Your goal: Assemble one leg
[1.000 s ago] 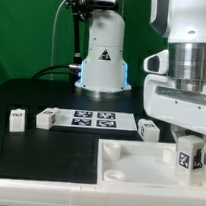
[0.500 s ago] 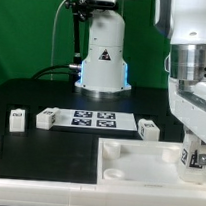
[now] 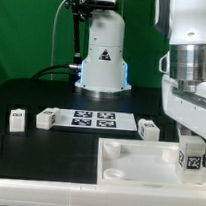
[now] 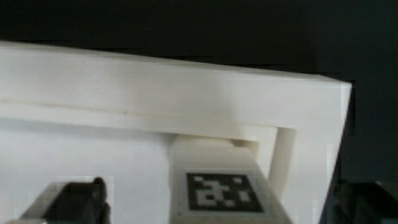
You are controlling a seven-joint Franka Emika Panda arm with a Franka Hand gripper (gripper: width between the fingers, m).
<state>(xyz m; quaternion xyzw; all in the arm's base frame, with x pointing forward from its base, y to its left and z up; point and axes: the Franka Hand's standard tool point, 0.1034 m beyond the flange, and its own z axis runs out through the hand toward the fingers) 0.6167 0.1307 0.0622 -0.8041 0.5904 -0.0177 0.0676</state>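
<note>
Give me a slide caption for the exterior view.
Open gripper surrounds a tagged leg at the white panel's corner; three loose legs wait beside the marker board.

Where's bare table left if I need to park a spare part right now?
The widest free patch is the dark table in front of the marker board, between the small leg at the exterior view's left and the white panel. It's crowded at the panel's right corner, where the open gripper is around a leg.
</note>
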